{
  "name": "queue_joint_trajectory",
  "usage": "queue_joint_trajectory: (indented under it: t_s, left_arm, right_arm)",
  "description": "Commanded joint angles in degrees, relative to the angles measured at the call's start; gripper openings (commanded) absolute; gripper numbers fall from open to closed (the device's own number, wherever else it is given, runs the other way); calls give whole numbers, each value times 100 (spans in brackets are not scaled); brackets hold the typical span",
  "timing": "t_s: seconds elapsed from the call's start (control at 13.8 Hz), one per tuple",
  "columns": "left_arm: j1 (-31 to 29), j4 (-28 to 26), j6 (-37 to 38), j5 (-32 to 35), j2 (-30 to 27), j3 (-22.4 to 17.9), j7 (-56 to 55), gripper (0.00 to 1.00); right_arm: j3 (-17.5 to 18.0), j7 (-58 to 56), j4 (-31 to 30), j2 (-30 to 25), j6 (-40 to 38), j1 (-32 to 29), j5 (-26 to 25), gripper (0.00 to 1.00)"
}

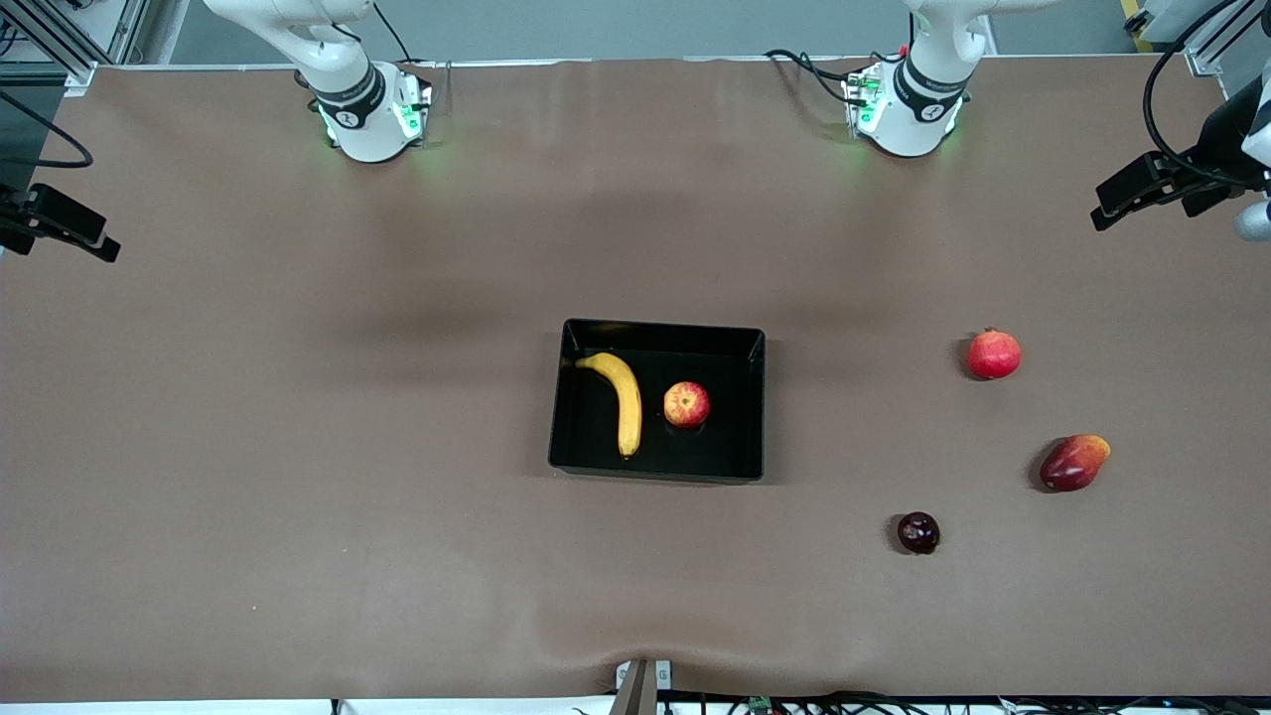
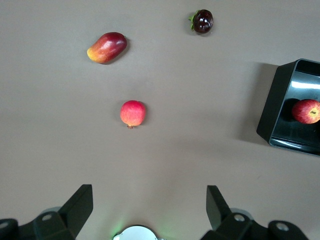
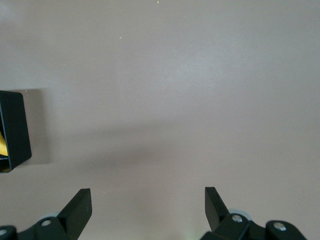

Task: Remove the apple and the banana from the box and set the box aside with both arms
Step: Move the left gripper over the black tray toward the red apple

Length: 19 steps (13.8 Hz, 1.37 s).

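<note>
The black box (image 1: 725,449) sits at the table's middle. The yellow banana (image 1: 623,397) lies in it toward the right arm's end, and the red-yellow apple (image 1: 686,404) lies beside it. Both grippers are at the edges of the front view. My left gripper (image 2: 148,202) is open and empty, high over bare table near its own base; its view shows the box's end (image 2: 278,107) with the apple (image 2: 306,111). My right gripper (image 3: 147,205) is open and empty, high over bare table; a box corner (image 3: 14,130) and a sliver of banana (image 3: 2,148) show at its view's edge.
Toward the left arm's end lie a red pomegranate (image 1: 994,355), a dark red-orange mango (image 1: 1074,462) and a dark plum (image 1: 918,532); all three also show in the left wrist view, pomegranate (image 2: 132,113), mango (image 2: 106,47), plum (image 2: 203,21). My black grippers (image 1: 60,223) (image 1: 1152,184) overhang both table ends.
</note>
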<state>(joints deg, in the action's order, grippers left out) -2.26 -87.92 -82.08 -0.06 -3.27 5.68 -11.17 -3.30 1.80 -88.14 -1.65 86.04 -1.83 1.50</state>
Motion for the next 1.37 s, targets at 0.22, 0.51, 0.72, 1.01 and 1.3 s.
queue_joint_trajectory:
  t_s: [0.22,0.51,0.72,1.01,1.3]
  left_arm:
    - [-29,144,96,103,45,30,98,100]
    - [-20,135,96,103,54,38,45,100]
    - [23,127,96,86,168,100,-112,100]
    - [68,126,-18,68,422,371,-209,100]
    - [76,135,-228,50,704,1108,-1217,100]
  right_arm:
    - [66,-49,68,6,-17,-80,26,100]
    - [66,-49,68,15,-9,-72,35,100]
    - [66,-40,68,15,-9,-63,35,100]
    - [66,-49,68,15,0,-63,35,100]
    - [66,-40,68,15,-8,-72,35,100]
